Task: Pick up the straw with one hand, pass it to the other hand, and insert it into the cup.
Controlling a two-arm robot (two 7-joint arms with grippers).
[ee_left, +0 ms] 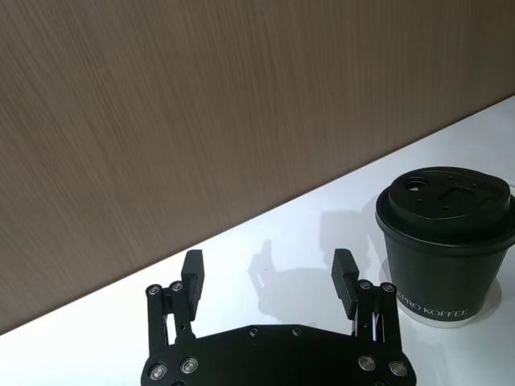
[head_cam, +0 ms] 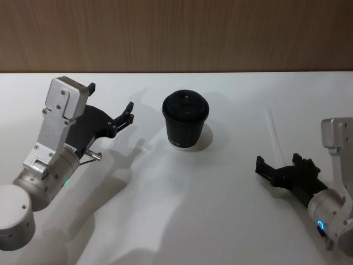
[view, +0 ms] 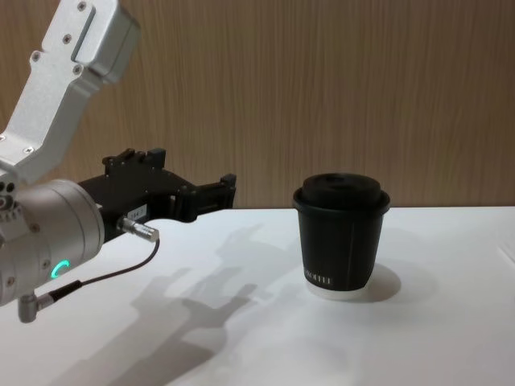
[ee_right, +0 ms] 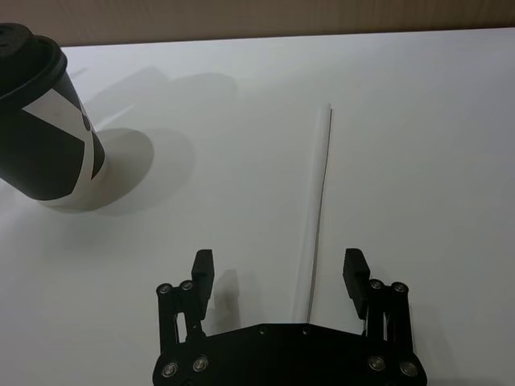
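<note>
From the head view, the cup [head_cam: 186, 120] is standing upright with its lid on, just above the middle of the frame, on the white table [head_cam: 182, 210]. The left gripper [head_cam: 110, 99] is hovering at the upper left, its fingers spread wide and gripping nothing, pointing toward the cup but staying clear of it. The right gripper [head_cam: 278, 161] is sitting at the lower right, fingers likewise parted and empty. The straw [head_cam: 274, 135] is lying flat on the table at the right of the frame, well apart from the cup, with its near end just by the right gripper's tips.

In the left wrist view, the left gripper [ee_left: 268, 273] is showing at the bottom with both fingers held apart, the cup [ee_left: 447, 241] standing at the right edge and the wood wall [ee_left: 201, 104] behind.

In the right wrist view, the right gripper [ee_right: 278, 269] is spreading its fingers at the bottom of the frame, and the straw [ee_right: 320, 201] is running up the middle from between them, touched by neither. The cup [ee_right: 40, 121] is showing at the upper left.

In the chest view, the left gripper [view: 189, 181] is hanging at the left, above the table, unclenched, and the cup [view: 342, 233] is standing right of centre.
</note>
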